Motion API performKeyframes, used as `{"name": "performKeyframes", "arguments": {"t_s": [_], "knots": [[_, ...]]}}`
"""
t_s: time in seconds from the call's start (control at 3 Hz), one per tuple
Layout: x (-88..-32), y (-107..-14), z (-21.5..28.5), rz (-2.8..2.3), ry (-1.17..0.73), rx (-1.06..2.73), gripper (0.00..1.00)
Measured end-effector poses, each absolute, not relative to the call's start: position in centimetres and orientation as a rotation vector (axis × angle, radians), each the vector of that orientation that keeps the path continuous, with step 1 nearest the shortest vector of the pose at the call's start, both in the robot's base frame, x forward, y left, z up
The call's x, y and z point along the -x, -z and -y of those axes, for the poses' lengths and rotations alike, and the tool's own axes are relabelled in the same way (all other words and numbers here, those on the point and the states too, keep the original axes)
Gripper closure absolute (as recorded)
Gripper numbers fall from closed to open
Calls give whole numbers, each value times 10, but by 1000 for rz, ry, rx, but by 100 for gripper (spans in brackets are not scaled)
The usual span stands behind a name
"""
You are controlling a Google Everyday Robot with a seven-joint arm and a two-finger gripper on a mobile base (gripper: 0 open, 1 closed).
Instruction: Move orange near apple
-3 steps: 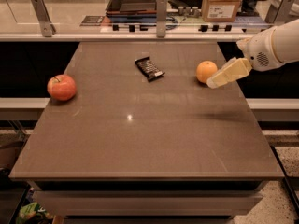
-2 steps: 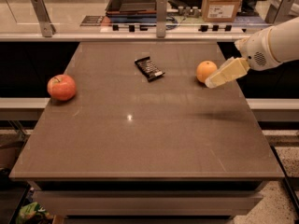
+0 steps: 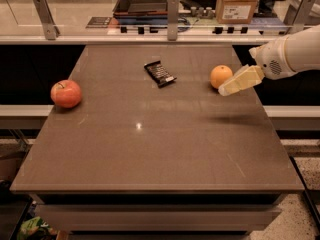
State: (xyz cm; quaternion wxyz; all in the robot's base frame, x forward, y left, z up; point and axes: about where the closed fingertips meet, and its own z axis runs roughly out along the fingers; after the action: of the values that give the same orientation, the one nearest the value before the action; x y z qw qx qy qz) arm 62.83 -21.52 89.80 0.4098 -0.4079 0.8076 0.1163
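Here's the claw, coming in from the right edge of the surface on the end of the white arm, and its long axis slants down and to the left as we look at it. The orange sits on the surface right at its tip, on the side facing the middle of the surface, so close the two overlap in view, though I can't tell if they touch. Whether the claw is parted or closed, I can't tell either, and I'd judge it has nothing in its hold. The apple waits well apart at the far left edge, a dark snack bar lying between the two fruits. So the orange needs carrying leftward, clear across.
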Motion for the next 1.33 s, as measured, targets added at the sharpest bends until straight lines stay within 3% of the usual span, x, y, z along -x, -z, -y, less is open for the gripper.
{"name": "performKeyframes", "arguments": {"t_s": [1.33], "knots": [[-668,-849,207,-1955,-461,913,0]]}}
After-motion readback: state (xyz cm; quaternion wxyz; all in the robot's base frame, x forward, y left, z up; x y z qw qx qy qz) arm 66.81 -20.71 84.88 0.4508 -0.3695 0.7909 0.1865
